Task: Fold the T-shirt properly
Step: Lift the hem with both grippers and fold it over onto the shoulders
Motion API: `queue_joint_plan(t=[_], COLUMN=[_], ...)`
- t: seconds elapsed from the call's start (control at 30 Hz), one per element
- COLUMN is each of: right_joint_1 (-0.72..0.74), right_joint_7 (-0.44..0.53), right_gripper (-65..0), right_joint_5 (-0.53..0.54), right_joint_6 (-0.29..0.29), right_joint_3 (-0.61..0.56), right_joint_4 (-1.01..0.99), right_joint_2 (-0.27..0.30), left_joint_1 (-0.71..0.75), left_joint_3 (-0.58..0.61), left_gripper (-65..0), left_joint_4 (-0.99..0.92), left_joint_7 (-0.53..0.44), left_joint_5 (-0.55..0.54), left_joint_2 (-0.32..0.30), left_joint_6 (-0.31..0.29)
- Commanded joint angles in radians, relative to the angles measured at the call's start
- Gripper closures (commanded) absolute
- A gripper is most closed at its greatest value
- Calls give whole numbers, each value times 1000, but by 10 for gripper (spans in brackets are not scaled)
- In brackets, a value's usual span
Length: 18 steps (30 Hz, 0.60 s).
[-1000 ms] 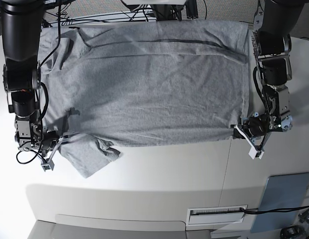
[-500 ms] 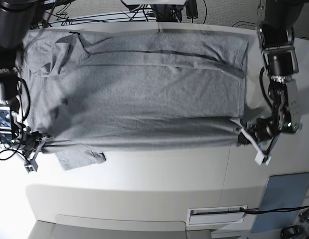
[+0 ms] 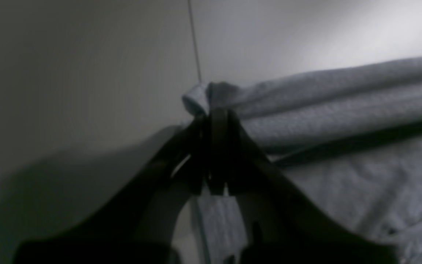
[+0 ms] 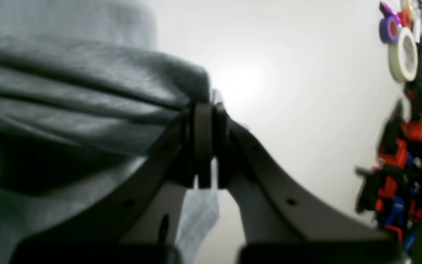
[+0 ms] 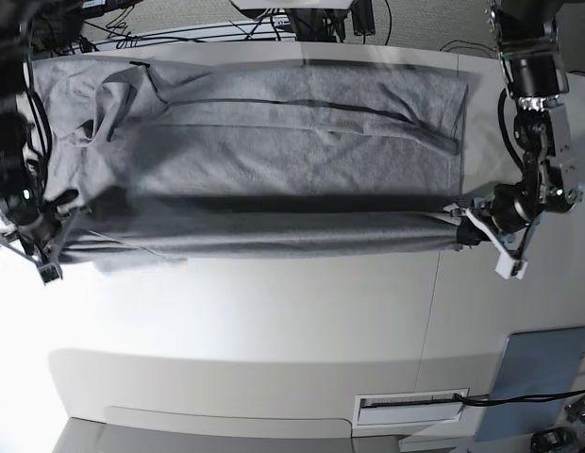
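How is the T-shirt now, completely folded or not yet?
Not completely folded: the T-shirt lies broad, its near edge stretched between both grippers.

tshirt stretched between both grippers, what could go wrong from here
The left gripper pinches only a small bit of the T-shirt at the edge, so it might slip out if pulled tighter. The raised edge hangs as a taut strip with a dark gap under it, while the rest lies on the table with creases, which could end up trapped in the fold.

The left wrist view is dim with soft shadow, the right wrist view bright and blurred in places.
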Motion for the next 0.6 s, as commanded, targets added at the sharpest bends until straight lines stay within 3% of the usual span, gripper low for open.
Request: queue_joint_plan(t=[0.0,0.13,0.33,0.57], right_joint_1=[-26,-205,-428,-628], right_joint_7=[2,-6,-19,-16], right_gripper=[0,0,0,0], right_joint_5=[-27,-27,-28,-61], right_joint_6=[-22,-23,-22,-22], right_joint_3=[55,183,327,455], right_joint_4=[42,175,343,471], right_joint_2=[34,8,-94,-189], left_joint_1=[0,93,229,359], left_joint_3=[-31,-96,-158,-163], left_gripper=[0,0,0,0], left_joint_4=[36,122,239,248], left_joint_7=[2,12,15,14], left_joint_5=[-5,-49,-51,-51], left_joint_2=[-23,-23,-23,-23], left_joint_6=[5,-13,-14,-21])
